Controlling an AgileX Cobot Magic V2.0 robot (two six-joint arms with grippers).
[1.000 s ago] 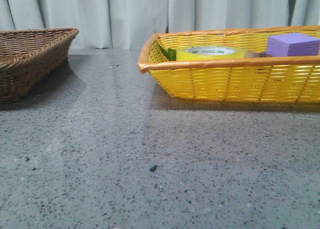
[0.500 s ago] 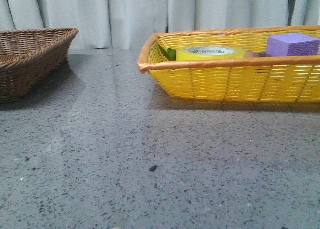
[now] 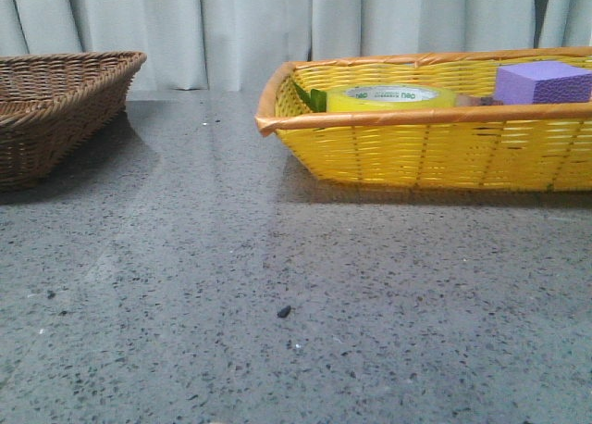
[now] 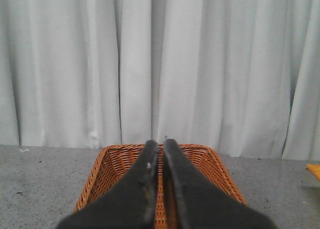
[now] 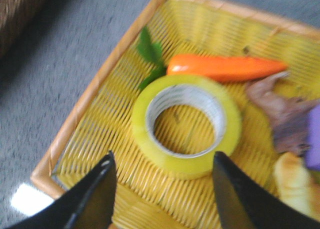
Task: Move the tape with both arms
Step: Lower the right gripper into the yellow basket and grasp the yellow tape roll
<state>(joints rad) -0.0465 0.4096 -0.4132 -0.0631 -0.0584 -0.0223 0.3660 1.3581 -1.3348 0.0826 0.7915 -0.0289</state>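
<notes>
The tape (image 5: 186, 125) lies flat in the yellow basket (image 5: 95, 139), its hole facing up and the weave showing through the core. In the front view the tape (image 3: 392, 97) peeks over the basket's near rim (image 3: 416, 117), left of centre inside it.

Seen from the right wrist, a carrot (image 5: 225, 68) lies just beyond the roll at 12 o'clock, apparently touching or nearly touching its edge, with green leaves (image 5: 150, 56) at 11 o'clock. A brown crumpled thing (image 5: 280, 114) sits at 3 o'clock, just beside the roll, and a purple block (image 5: 314, 139) lies past it at the frame's edge. A pale tan object (image 5: 295, 184) lies at 4 o'clock; the blur hides what it is. At 7 and 9 o'clock only bare basket floor meets the roll.

The right gripper (image 5: 162, 189) hangs above the basket with its fingers spread wide, one tip at the roll's 7 o'clock, the other at its 5 o'clock, holding nothing. Nothing lies between the fingers and the tape.

The left gripper (image 4: 161, 149) has its fingers nearly together, only a thin slit between them, nothing in them. It points at a brown basket (image 4: 112, 169) before a white curtain (image 4: 160, 64). In the front view that brown basket (image 3: 55, 109) stands at the table's (image 3: 277, 285) far left, well apart from the yellow one.
</notes>
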